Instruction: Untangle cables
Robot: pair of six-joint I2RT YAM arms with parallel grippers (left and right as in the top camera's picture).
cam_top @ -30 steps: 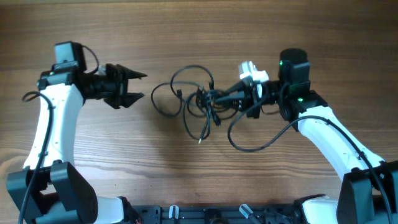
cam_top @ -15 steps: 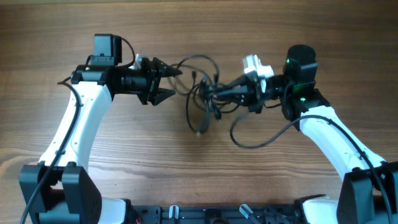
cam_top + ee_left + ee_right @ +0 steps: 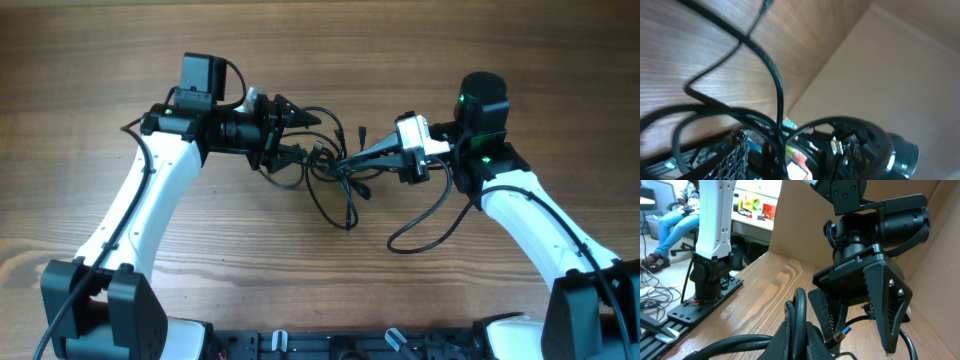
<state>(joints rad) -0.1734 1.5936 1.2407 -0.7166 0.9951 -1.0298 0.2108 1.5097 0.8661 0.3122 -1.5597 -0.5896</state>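
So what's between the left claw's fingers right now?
The left claw is open, with strands of the cables passing between its jaws. Whether a pad touches them is hidden by the tangle.

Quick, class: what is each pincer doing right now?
Left pincer: open.
Right pincer: closed, holding the cables.

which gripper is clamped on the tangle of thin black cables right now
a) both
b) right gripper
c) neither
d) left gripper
b: in the overhead view the right gripper has its fingers pinched together on the thin black cables, while the left gripper sits at the tangle's edge with its fingers spread open, as the right wrist view also shows.
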